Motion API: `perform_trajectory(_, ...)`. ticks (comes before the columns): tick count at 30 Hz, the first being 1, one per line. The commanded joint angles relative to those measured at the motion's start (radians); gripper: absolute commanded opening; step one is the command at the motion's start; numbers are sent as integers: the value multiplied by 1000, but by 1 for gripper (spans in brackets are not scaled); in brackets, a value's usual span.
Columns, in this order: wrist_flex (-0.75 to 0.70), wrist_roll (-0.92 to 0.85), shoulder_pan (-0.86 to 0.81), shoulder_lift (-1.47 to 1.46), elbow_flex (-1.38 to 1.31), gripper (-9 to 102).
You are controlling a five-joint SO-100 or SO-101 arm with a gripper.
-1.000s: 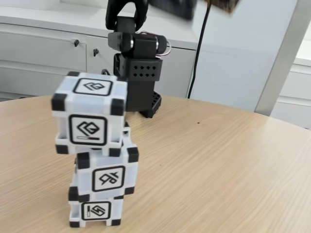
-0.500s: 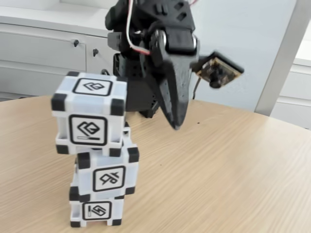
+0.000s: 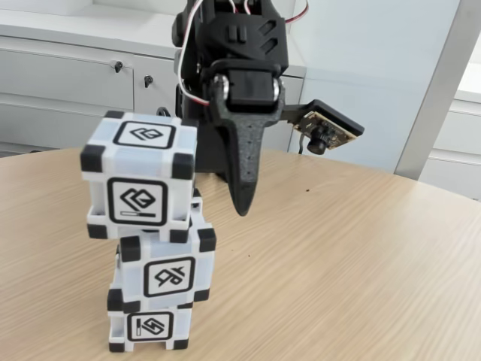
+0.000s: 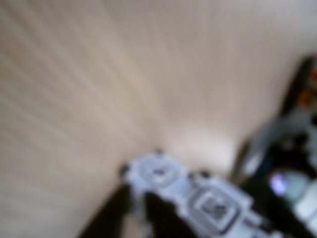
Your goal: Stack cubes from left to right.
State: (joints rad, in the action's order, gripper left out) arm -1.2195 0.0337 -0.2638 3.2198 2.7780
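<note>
Pincer (image 3: 242, 204) is hanging empty just right of the stack in the fixed view, its black tips pointing down and apart from the cubes; how wide its jaws are standing cannot be told. Three white cubes are standing in a crooked tower on the wooden surface (image 3: 361, 271): the top cube (image 3: 139, 173) is overhanging leftward on the middle cube (image 3: 164, 271), which is sitting on the bottom cube (image 3: 148, 325). Behind, white cabinets (image 3: 68, 83) are lining the wall. The wrist view is blurred.
</note>
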Motion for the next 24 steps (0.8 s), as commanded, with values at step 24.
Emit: perform_trajectory(24, 2, -52, -15, 46, -5, 0)
